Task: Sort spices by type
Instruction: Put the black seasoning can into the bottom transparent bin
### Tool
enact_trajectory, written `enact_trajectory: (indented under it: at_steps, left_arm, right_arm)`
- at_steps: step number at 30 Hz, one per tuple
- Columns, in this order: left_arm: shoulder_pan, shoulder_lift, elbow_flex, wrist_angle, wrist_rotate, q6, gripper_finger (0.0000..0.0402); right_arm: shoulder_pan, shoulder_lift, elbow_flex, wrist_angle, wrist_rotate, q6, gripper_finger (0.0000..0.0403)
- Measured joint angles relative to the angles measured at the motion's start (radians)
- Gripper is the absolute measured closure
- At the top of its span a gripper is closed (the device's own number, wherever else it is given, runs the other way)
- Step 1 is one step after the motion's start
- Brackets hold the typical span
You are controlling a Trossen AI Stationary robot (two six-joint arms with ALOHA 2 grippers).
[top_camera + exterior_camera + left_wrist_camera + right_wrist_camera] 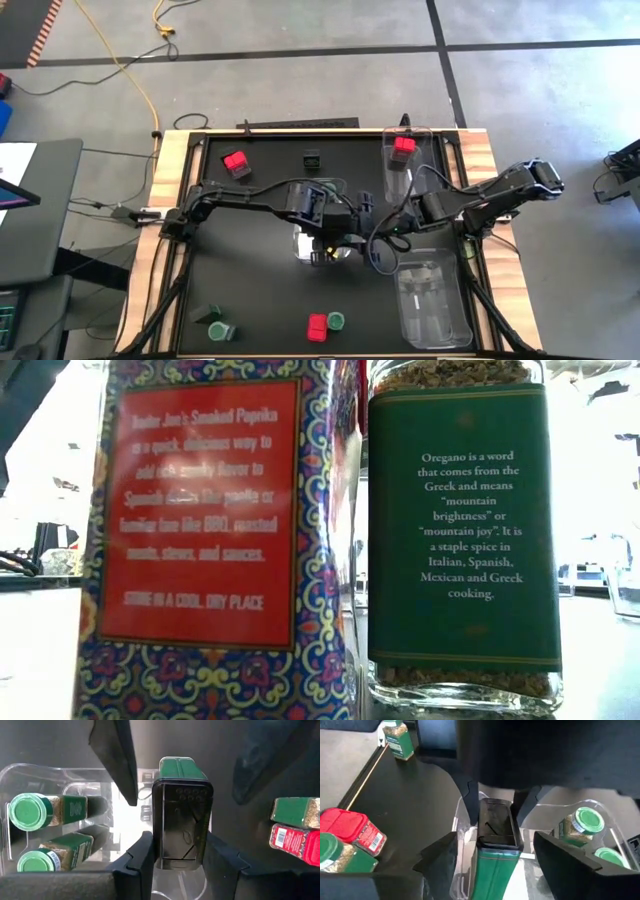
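The left gripper (175, 855) is closed on a green tin with a black flip lid (181, 815), one finger on each flat side, so the tin stays upright and does not turn. In the high view this gripper (335, 232) is at the middle of the table, above a clear bin (322, 246) that already has two green-capped oregano jars (42, 811) standing upright. I judge the tin is held above this bin because the bin collects the green spices.

The right gripper (492, 852) is just opposite, with its fingers spread wide on both sides of the same tin (495, 845) and not touching it. It looks ready to receive or to steady the tin, but which of the two I cannot tell.

Farther out, a red paprika tin (404, 145) sits in a second clear bin (395, 172) at the far right edge, and a third bin (432, 305) lies at the near right. Still loose on the black table (250, 290) are a red tin (235, 161) and a small dark container (311, 157) at the far side, a red tin (317, 327) just beside a green-capped jar (336, 321) at the near edge, and two green jars (213, 321) at the near left. The low view is filled by the smoked paprika tin (200, 540) and an oregano jar (458, 530) standing side by side.
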Motion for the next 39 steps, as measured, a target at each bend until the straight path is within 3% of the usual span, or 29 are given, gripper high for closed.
enact_trajectory:
  at_steps: [11, 28, 33, 39]
  left_arm:
    - [0.000, 0.001, 0.000, 0.021, -0.018, 0.017, 0.0276]
    - [0.000, 0.004, 0.000, 0.065, -0.030, 0.013, 0.0276]
    - [0.001, 0.004, -0.001, 0.062, -0.041, 0.010, 0.0276]
    - [0.008, 0.003, -0.001, 0.060, -0.057, -0.004, 0.0275]
  right_arm:
    - [-0.004, 0.000, 0.000, -0.041, -0.043, 0.035, 0.0112]
    - [-0.010, 0.000, 0.002, -0.152, -0.014, 0.044, 0.0112]
    - [-0.011, 0.000, 0.001, -0.153, 0.043, 0.047, 0.0112]
    - [0.002, -0.060, -0.005, -0.136, 0.061, 0.038, 0.0112]
